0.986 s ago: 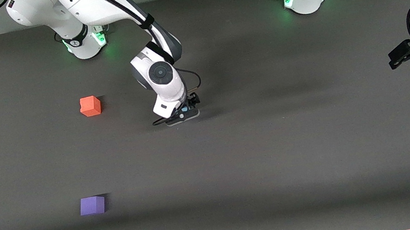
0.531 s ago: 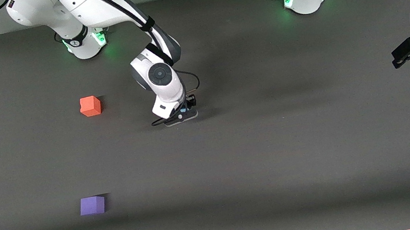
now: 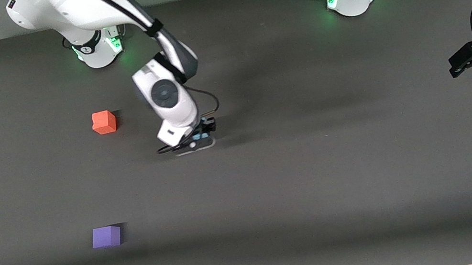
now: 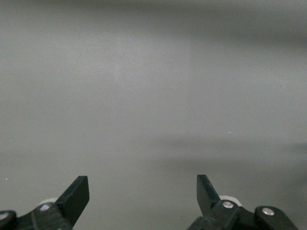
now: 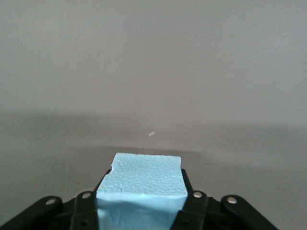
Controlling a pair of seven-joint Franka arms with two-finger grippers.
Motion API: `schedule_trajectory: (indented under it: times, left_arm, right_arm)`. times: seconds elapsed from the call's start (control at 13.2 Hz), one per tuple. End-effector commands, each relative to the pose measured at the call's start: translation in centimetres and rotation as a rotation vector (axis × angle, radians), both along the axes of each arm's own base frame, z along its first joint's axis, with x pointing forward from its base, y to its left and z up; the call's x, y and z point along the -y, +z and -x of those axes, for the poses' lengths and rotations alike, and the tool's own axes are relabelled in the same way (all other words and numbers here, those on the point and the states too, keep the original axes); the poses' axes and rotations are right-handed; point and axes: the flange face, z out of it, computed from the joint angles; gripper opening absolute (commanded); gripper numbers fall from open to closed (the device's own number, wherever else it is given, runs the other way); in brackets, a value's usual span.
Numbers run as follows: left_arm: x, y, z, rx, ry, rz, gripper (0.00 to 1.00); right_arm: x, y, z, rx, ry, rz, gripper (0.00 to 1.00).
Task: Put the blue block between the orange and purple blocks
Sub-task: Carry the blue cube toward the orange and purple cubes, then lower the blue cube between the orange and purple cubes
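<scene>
Front view: right hand (image 3: 198, 140) hangs over the middle of the dark counter (image 3: 321, 175), clamped on the blue block (image 3: 203, 134), of which only a sliver shows. Orange block (image 3: 104, 122) sits toward the right arm's end; purple block (image 3: 106, 236) lies nearer the camera, well apart from it. Left hand (image 3: 457, 64) waits at the left arm's end.

Left wrist view: fingers (image 4: 76, 196) spread wide, holding nothing.

Right wrist view: blue block (image 5: 141, 189) is pinched between the fingers (image 5: 195, 203), above bare counter.

Right arm reaches out over mid-table, right gripper (image 3: 198, 138) clamped, pointing down. Left arm waits at table end, left gripper (image 4: 143, 194) spread wide.
</scene>
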Motion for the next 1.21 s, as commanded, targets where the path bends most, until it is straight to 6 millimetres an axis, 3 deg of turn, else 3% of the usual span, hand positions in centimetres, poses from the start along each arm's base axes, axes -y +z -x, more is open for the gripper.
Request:
schedule_trajectory:
  times: [0.0, 0.15, 0.3, 0.53, 0.68, 0.83, 0.91, 1.14]
  left_arm:
    - [-0.2, 0.3, 0.1, -0.005, -0.023, 0.001, 1.0]
    - [-0.1, 0.3, 0.1, -0.004, -0.025, 0.001, 1.0]
    - [0.0, 0.3, 0.1, -0.004, -0.026, 0.001, 1.0]
    - [0.0, 0.4, 0.1, -0.004, -0.025, 0.001, 1.0]
    - [0.1, 0.3, 0.2, -0.008, -0.026, 0.003, 1.0]
    - [0.1, 0.3, 0.2, -0.008, -0.026, 0.004, 1.0]
    - [0.3, 0.3, 0.2, -0.008, -0.029, 0.004, 1.0]
    - [0.5, 0.8, 0.6, -0.021, -0.034, 0.004, 1.0]
  right_arm:
    - [7.0, 6.2, -4.4, -0.006, -0.011, -0.047, 0.32]
    - [12.6, 8.1, -6.7, -0.008, -0.034, -0.055, 0.32]
    - [18.0, 9.8, -7.8, -0.012, -0.021, -0.055, 0.32]
    - [26.2, 9.9, -8.8, -0.012, 0.029, -0.034, 0.32]
    - [30.2, 7.9, -8.3, -0.033, 0.042, -0.027, 0.32]
    - [31.6, 5.1, -7.4, -0.029, 0.049, -0.025, 0.32]
    - [32.9, 2.5, -6.8, -0.024, 0.042, -0.014, 0.32]
    - [34.3, -4.4, -5.4, 0.023, 0.051, -0.047, 0.32]
